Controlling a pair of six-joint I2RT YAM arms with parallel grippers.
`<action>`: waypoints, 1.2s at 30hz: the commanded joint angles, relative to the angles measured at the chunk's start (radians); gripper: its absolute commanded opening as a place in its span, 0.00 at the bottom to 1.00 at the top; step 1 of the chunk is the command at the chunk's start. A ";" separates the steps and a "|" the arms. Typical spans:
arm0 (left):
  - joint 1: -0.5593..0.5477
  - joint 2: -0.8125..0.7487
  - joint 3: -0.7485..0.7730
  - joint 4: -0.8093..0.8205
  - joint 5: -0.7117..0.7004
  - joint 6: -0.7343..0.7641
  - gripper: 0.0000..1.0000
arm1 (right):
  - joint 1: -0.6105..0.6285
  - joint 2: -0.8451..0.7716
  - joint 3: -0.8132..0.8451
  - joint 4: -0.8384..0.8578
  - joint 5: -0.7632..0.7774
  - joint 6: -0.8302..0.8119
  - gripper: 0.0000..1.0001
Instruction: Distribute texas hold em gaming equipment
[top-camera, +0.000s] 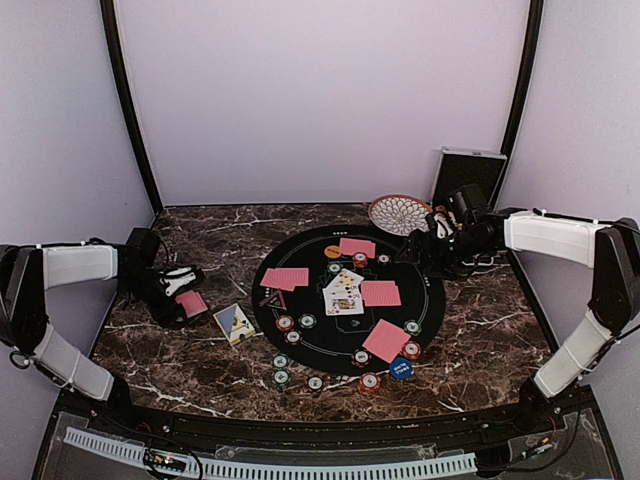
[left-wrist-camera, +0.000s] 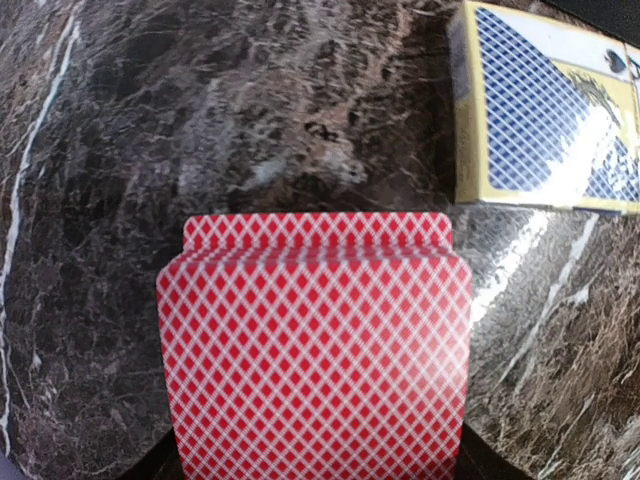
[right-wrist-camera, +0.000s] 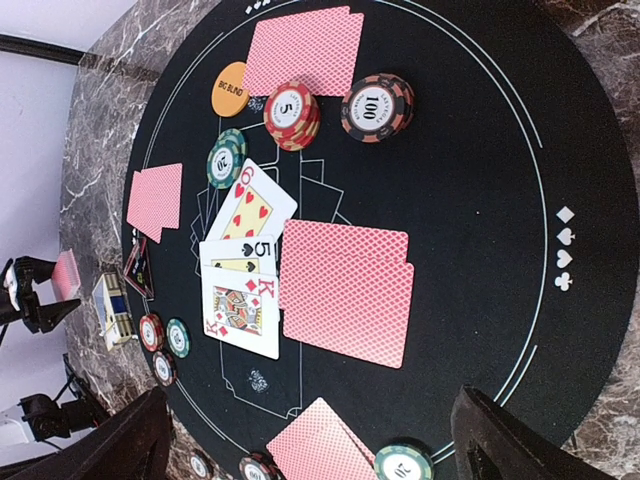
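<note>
A black round mat (top-camera: 430, 300) lies mid-table. On it are pink-red-backed card pairs (top-camera: 380, 293), (top-camera: 285, 278), (top-camera: 357, 246), (top-camera: 385, 340), and three face-up cards (top-camera: 343, 292), also in the right wrist view (right-wrist-camera: 240, 285). Poker chips (top-camera: 296, 324) sit on the mat and along its near edge (top-camera: 369, 381). An orange button (right-wrist-camera: 229, 89) and a blue button (top-camera: 401, 368) lie there too. My left gripper (top-camera: 182, 297) is left of the mat, shut on a deck of red-backed cards (left-wrist-camera: 315, 350). My right gripper (top-camera: 425, 250) is open and empty over the mat's far right edge (right-wrist-camera: 310, 450).
A blue and yellow card box (top-camera: 235, 323) lies on the marble between the left gripper and the mat, also in the left wrist view (left-wrist-camera: 545, 110). A patterned round bowl (top-camera: 398, 213) and a silver case (top-camera: 468, 172) stand at the back right, beside the right arm.
</note>
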 joint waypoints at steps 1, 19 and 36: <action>0.002 -0.067 -0.064 -0.042 0.053 0.112 0.00 | 0.005 -0.024 -0.014 0.000 0.008 0.004 0.99; -0.102 -0.028 -0.131 -0.056 0.102 0.171 0.00 | 0.005 -0.014 -0.013 0.009 0.001 0.012 0.99; -0.124 -0.060 -0.132 -0.057 0.127 0.155 0.84 | 0.006 -0.015 0.005 0.006 0.002 0.010 0.99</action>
